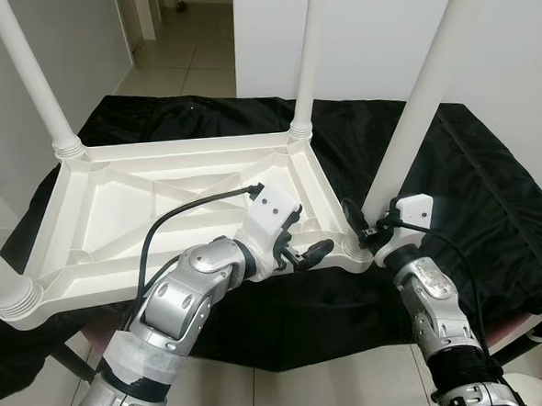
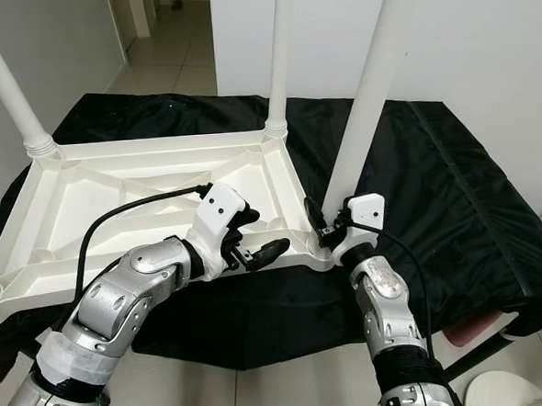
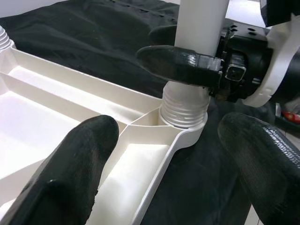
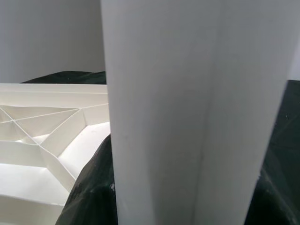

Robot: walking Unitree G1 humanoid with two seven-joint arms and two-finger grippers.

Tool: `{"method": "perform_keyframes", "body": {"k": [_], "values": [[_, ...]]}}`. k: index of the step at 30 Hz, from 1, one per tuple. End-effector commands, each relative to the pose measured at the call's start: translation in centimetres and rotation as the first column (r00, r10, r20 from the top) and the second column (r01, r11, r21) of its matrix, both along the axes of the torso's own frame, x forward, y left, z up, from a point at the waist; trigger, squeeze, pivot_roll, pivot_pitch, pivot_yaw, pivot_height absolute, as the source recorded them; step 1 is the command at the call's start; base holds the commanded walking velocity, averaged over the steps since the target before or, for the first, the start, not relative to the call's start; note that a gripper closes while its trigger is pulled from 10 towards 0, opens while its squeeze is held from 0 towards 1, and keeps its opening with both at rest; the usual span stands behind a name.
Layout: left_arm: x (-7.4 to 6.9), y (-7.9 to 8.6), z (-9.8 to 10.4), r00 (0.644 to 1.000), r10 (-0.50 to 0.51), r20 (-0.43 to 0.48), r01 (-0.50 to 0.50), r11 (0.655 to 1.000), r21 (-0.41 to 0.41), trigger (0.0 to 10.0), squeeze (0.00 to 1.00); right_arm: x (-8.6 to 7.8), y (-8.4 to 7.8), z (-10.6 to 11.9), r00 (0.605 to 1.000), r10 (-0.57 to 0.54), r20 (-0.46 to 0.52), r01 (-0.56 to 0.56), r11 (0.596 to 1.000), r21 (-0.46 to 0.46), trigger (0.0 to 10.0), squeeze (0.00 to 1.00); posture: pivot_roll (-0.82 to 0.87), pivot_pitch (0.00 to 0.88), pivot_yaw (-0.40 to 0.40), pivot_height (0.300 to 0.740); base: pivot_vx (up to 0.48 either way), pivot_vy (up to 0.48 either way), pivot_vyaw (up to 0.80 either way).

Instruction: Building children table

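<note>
Right tool [image 1: 362, 223] clamps table leg [image 1: 414, 111] over black cloth [image 1: 491, 189]

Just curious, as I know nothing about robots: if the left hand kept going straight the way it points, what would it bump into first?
Probably the threaded base of the near-right table leg in its corner socket, which the right hand grips. The left hand is open, and depth is hard to judge.

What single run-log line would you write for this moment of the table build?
stage: leg fitting | tabletop: upside down on black cloth | right gripper: shut on near-right leg by its socket | left gripper: open, at tabletop's near edge
</note>
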State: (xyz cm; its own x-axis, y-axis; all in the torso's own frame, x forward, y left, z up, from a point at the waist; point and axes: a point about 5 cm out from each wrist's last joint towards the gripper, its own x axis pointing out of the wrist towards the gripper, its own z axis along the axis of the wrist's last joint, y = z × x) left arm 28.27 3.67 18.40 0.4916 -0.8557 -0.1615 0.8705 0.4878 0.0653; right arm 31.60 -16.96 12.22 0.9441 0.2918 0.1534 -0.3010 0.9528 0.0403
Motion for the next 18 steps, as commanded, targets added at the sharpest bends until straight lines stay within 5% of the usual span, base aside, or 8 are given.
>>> {"method": "perform_keyframes", "body": {"k": [1, 7, 14, 18], "values": [[-0.1, -0.1, 0.7, 0.999, -0.035, 0.015, 0.036, 0.999, -0.006, 10.0, 0.0, -1.3, 0.2, -5.0, 0.967, 0.002, -0.253, -0.002, 1.0, -0.001, 10.0, 0.0, 0.04, 0.039, -0.02, 0.74, 0.0, 0.0, 0.0], [-0.1, 0.0, 0.7, 0.999, -0.031, 0.014, 0.031, 0.999, -0.008, 10.0, 0.0, -2.6, 1.0, -4.4, 0.993, 0.057, -0.106, -0.066, 0.994, -0.089, 10.0, 0.0, 0.04, 0.04, -0.022, 0.74, 0.0, 0.0, 0.0], [0.0, 0.0, 0.8, 0.999, -0.029, 0.017, 0.029, 1.0, -0.007, 10.0, 0.0, -2.9, 1.0, -4.4, 0.994, 0.065, -0.093, -0.075, 0.991, -0.111, 10.0, 0.0, 0.04, 0.041, -0.02, 0.74, 0.0, 0.0, 0.0], [0.1, 0.1, 0.8, 0.999, -0.029, 0.019, 0.029, 1.0, -0.006, 10.0, 0.0, -2.5, 0.7, -4.5, 0.99, 0.039, -0.133, -0.046, 0.998, -0.051, 10.0, 0.0, 0.04, 0.039, -0.017, 0.74, 0.0, 0.0, 0.0]]}}
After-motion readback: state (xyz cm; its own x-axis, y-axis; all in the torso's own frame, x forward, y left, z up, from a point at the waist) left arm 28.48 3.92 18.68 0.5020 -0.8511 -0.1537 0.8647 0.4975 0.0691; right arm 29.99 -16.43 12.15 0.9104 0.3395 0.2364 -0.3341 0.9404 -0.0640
